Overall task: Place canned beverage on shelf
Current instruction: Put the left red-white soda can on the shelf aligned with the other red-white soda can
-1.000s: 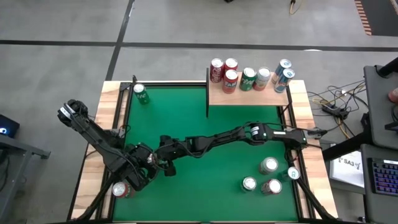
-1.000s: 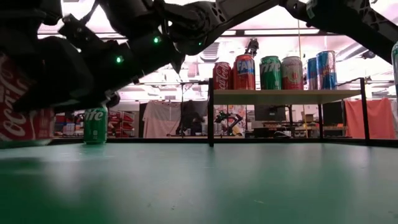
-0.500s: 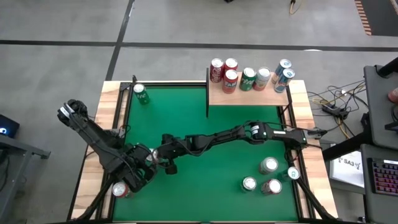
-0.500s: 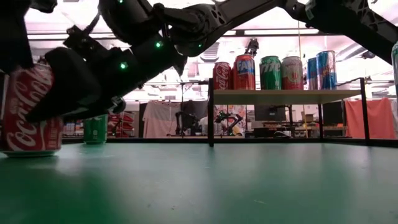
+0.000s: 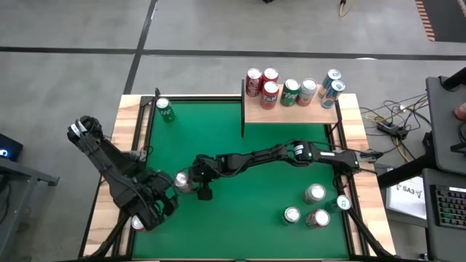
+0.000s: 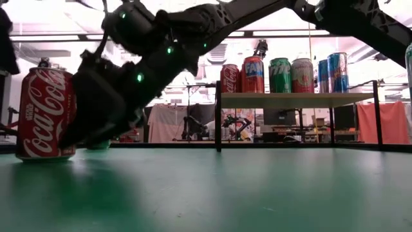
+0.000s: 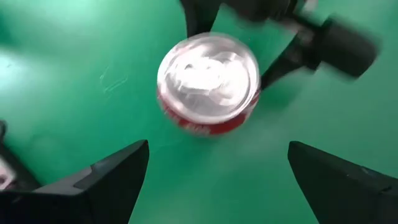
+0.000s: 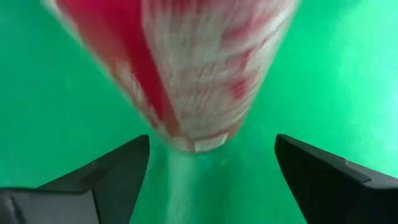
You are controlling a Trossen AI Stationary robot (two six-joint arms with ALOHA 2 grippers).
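One red Coca-Cola can with a silver lid (image 5: 182, 181) stands upright on the green felt counter (image 5: 218, 138), in its near left part, held by neither arm. Left gripper (image 7: 211, 177): fingers spread apart, poised above the can, nothing between them. Right gripper (image 8: 208, 168): fingers also apart, flanking the can's side without visibly touching; in the high view it sits just beside the can (image 5: 198, 175). Risk, as I judge it: two grippers crowd one can, so a closing finger could nudge it over or strike the other arm. An off-centre close would skid the can across the felt. Farther off, the small light-wood shelf on black posts (image 5: 291, 114) already carries a row of cans (image 5: 291, 91); free board is at its front edge, so a careless set-down could topple those.
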